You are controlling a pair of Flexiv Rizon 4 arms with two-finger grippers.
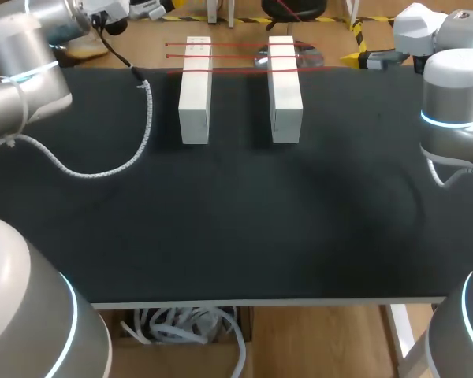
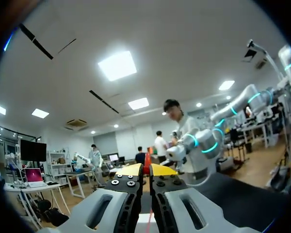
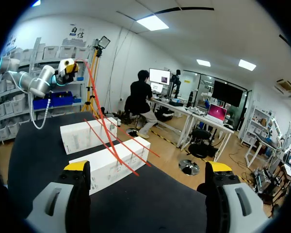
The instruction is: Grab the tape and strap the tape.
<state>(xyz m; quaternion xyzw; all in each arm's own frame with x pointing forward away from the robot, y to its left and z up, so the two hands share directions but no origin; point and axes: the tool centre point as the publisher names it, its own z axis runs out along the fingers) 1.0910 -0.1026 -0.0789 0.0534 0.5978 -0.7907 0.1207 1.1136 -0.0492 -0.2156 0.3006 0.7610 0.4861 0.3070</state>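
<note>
toward 12 o'clock on the black table (image 1: 236,228), two white blocks (image 1: 195,94) stand side by side with red tape (image 1: 236,70) strung across their tops in several strands, one run leading off toward 10 o'clock, where the left gripper (image 2: 146,170) has its yellow tips pinched together on it. right gripper (image 3: 148,170), out at 2 o'clock, gapes wide with nothing in it. risks as i judge them: thin tape slipping from that tip-only pinch, a hard pull dragging or toppling a block, spread fingers snagging strands; no container shows on the table.
</note>
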